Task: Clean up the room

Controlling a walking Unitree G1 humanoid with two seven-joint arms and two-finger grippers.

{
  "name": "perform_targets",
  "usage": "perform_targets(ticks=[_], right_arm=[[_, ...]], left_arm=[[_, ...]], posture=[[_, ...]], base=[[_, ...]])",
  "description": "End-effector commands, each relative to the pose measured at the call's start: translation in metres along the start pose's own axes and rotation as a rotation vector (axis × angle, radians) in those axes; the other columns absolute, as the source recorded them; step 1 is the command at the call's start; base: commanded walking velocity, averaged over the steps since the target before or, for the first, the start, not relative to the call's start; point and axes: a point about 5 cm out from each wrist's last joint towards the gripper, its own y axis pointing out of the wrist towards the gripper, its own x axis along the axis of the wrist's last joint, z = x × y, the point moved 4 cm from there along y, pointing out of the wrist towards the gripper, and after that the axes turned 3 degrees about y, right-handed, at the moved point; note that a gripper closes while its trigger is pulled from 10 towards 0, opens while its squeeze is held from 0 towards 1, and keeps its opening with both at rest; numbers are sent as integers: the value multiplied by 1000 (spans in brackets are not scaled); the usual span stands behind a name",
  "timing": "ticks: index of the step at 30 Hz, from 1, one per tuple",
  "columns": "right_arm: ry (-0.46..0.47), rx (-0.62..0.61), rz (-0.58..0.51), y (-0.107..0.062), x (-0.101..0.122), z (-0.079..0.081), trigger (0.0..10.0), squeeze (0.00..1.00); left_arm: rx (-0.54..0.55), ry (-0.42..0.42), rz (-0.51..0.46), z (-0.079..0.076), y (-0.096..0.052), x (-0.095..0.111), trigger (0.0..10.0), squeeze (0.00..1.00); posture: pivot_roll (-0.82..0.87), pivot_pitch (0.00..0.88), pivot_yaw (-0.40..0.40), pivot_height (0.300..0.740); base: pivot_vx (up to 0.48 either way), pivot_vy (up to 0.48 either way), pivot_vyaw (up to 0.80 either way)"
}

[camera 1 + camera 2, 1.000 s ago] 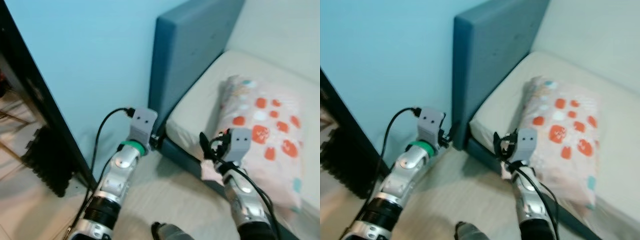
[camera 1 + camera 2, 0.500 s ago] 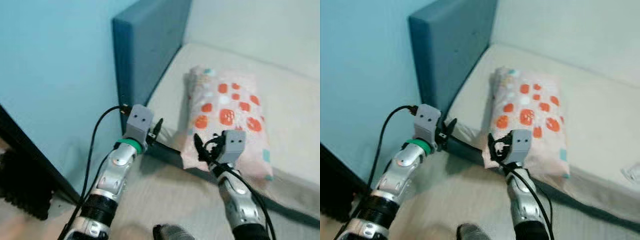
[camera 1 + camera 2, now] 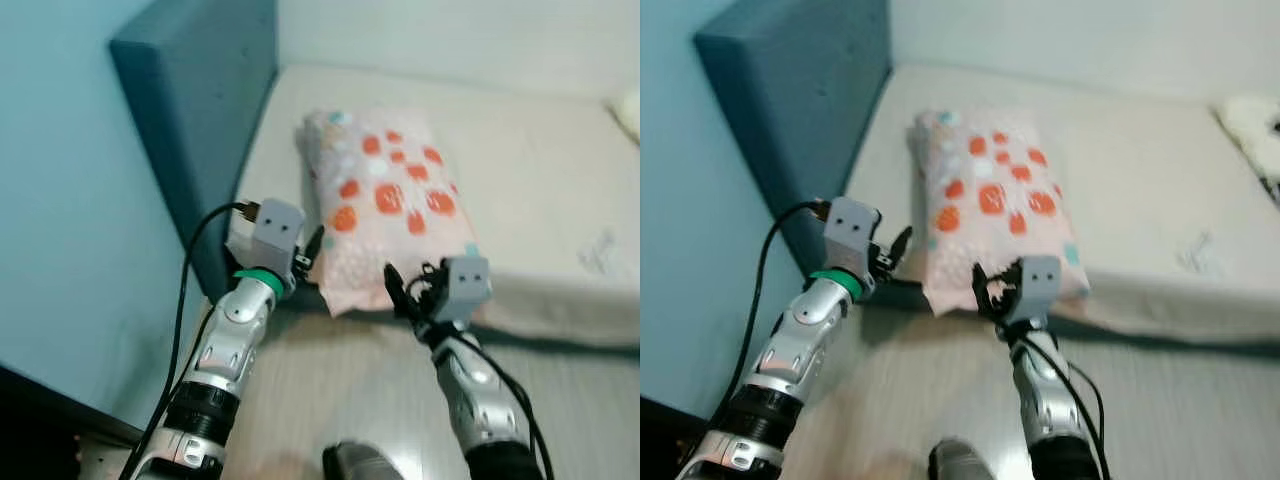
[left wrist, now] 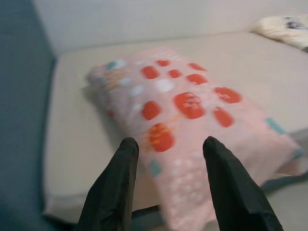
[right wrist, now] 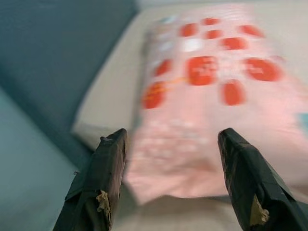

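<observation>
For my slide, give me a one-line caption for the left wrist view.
Open left hand facing a pink, red-dotted pillow on the beige mattress.

Pillow (image 5: 202, 96) blurred (near end worst) — pale heap (image 4: 284, 29) cut off by the edge.

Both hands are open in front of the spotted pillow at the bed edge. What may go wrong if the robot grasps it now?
1. The pillow overhangs the mattress edge, so a weak pinch by the left hand or right hand may drag it to the floor.
2. The views are blurred, so the grasp may miss.
3. The left hand is close to the blue headboard and may bump it.
</observation>
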Motion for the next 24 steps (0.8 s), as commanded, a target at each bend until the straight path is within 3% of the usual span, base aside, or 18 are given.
perform_targets(ticks=[1, 18, 24], right_arm=[[1, -16, 2, -2, 0, -5, 10000, 0], [-8, -10, -5, -1, 2, -6, 10000, 0], [-50, 43, -40, 0, 7, 6, 10000, 0]], left_arm=[[-15, -10, -11, -4, 1, 4, 10000, 0], [5, -8, -37, -2, 1, 8, 10000, 0], [40, 28, -49, 3, 2, 8, 10000, 0]], posture=[[-133, 0, 19, 740], [-133, 0, 13, 740], [-133, 0, 12, 740]], base=[[0, 0, -800], [0, 0, -798], [94, 0, -175]])
